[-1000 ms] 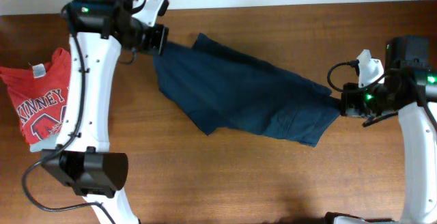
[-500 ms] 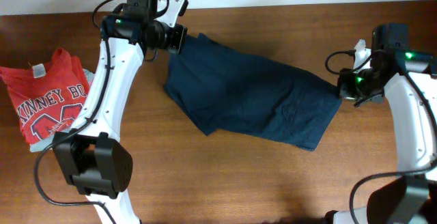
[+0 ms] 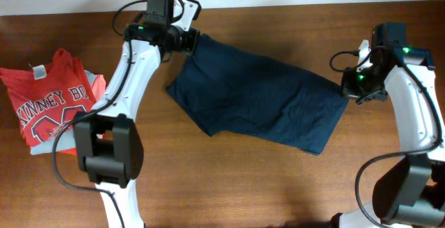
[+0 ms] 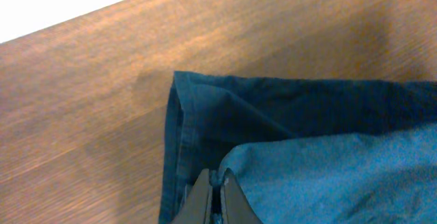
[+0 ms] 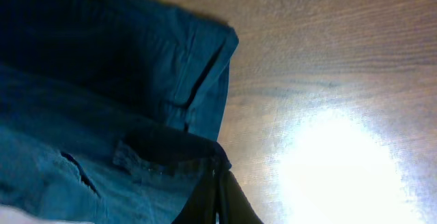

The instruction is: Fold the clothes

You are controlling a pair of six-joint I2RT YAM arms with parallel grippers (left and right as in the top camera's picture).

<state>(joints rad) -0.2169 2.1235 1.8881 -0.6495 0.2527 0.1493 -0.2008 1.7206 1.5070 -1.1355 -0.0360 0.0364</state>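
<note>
A dark blue pair of shorts (image 3: 261,99) lies stretched across the middle of the wooden table. My left gripper (image 3: 191,42) is shut on its top left corner near the table's back edge; the wrist view shows the jaws (image 4: 218,183) pinching a fold of blue cloth (image 4: 328,162). My right gripper (image 3: 345,92) is shut on the shorts' right corner; its wrist view shows the jaws (image 5: 217,179) clamped on the dark cloth (image 5: 102,115). The cloth hangs taut between the two grippers.
A red T-shirt with white lettering (image 3: 45,106) lies on a grey garment at the table's left edge. Bare wooden table (image 3: 243,179) lies in front of the shorts. The table's back edge (image 3: 278,5) runs close behind the left gripper.
My left gripper has carried its corner of the shorts to the right along the back edge. My right gripper has moved down and slightly back. The shorts have bunched a little narrower.
</note>
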